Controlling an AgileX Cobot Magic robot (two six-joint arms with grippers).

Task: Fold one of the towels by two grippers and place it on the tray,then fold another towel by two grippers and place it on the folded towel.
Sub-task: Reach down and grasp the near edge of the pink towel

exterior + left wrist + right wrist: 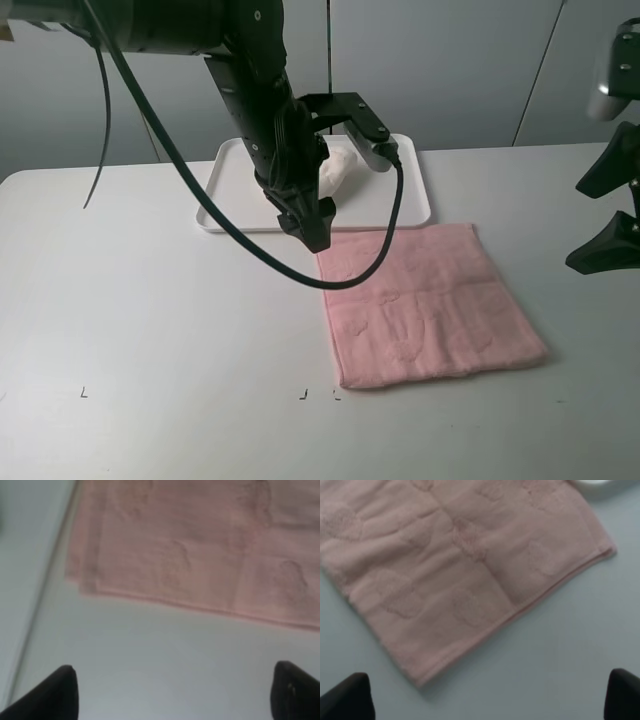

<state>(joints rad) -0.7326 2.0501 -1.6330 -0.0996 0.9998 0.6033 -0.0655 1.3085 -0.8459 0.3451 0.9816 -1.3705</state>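
The pink towel [430, 305] lies spread flat on the table, just in front of the white tray [415, 195]. A cream towel [338, 168] sits bundled on the tray, partly hidden behind my left arm. My left gripper [312, 228] hangs open over the pink towel's far left corner; in the left wrist view its fingers [57, 695] stand wide apart above bare table beside the towel's edge [165, 602]. My right gripper [610, 212] is open at the right edge of the exterior view, off the towel's right side. Its wrist view shows the pink towel [455, 565] beyond its fingertips [347, 700].
A thick black cable [365, 270] loops down from the left arm over the pink towel's far left part. Small black marks [303, 394] line the table's front. A tray corner [595, 482] shows in the right wrist view.
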